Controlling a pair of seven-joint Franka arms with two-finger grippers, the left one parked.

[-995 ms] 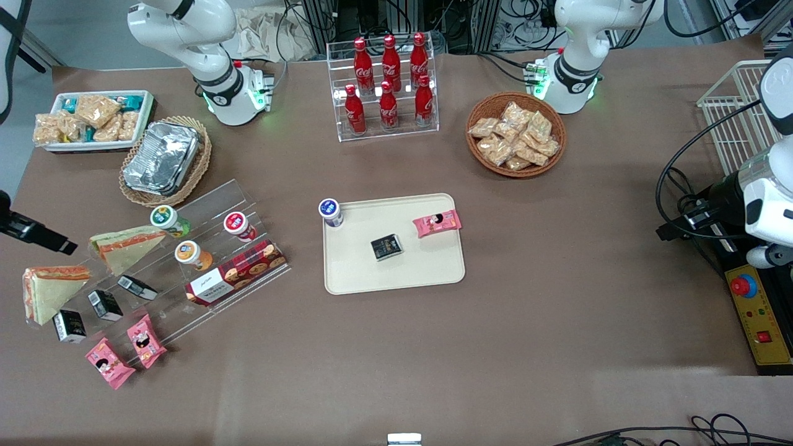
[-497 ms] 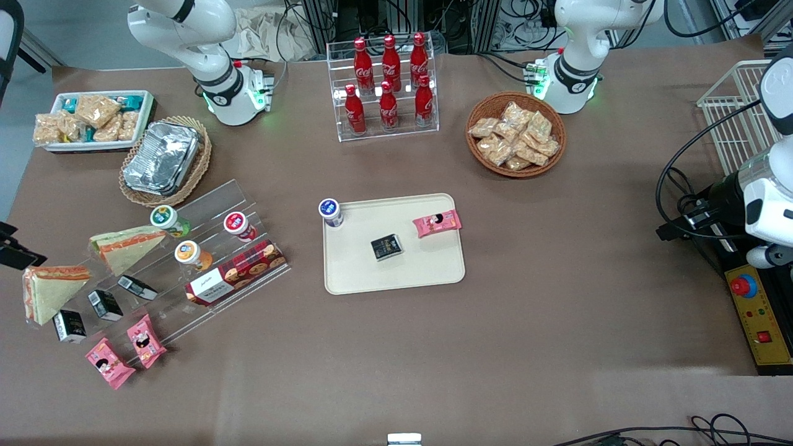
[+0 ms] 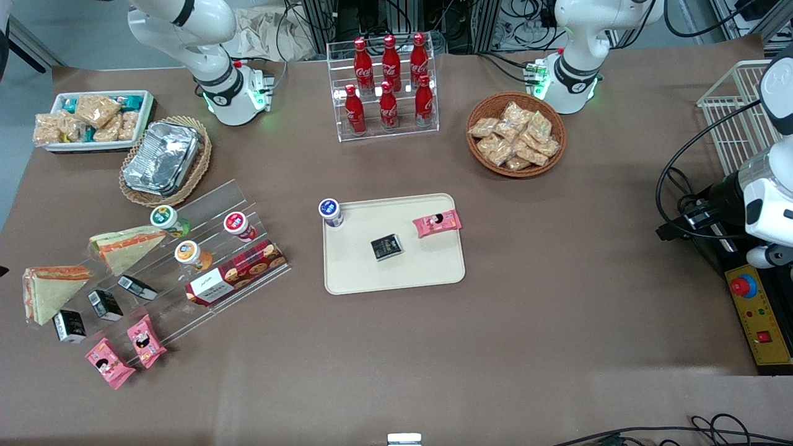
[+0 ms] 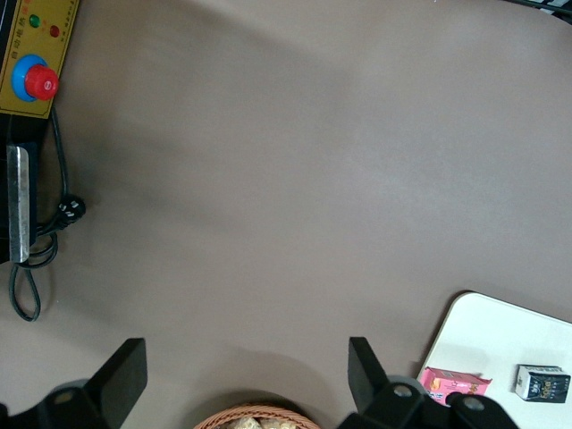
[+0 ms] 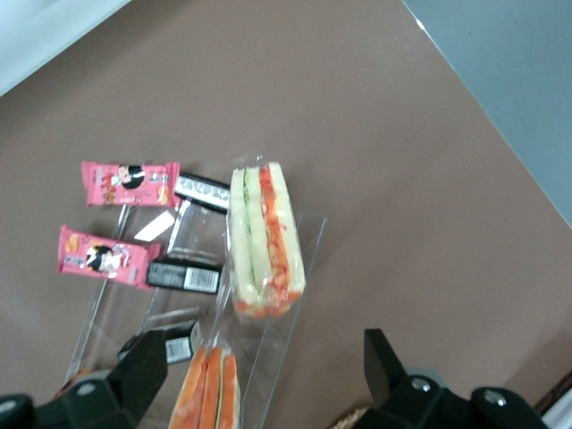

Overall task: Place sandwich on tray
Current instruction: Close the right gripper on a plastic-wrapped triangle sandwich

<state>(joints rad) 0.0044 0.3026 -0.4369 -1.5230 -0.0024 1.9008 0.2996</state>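
Approach stage of the pick; no grasp made yet. My end effector point(image 5: 259, 347) hangs released over the working arm's end of the counter point(image 3: 557, 347), its two dark fingers point(image 5: 147, 357) spread wide with nothing between them. It lies outside the front view and shows only in the right wrist view.

The triangular plastic-wrapped sandwich wedge with pale cream bread and a red-orange filling edge point(image 3: 52, 290) point(image 5: 264, 239) rests at the outer end of the clear acrylic stepped display stand point(image 3: 210, 204), just beside a small black box point(image 3: 69, 326). A second wrapped wedge with a greenish face and broad orange stripe point(image 3: 124, 244) sits on the same step, farther from the front camera; it is not the target.

The large flat cream-beige rectangular tray point(image 3: 396, 272) lies near the middle of the counter, well apart from the sandwich. It already carries a blue-capped bottle point(image 3: 330, 212), a black packet point(image 3: 386, 246) and a pink snack packet point(image 3: 437, 223).

As I judge it, the next move calls for centring over the red-orange wedge, descending with the fingers straddling its thickness, and closing gently, since the soft bread and slippery wrap may deform or slide.
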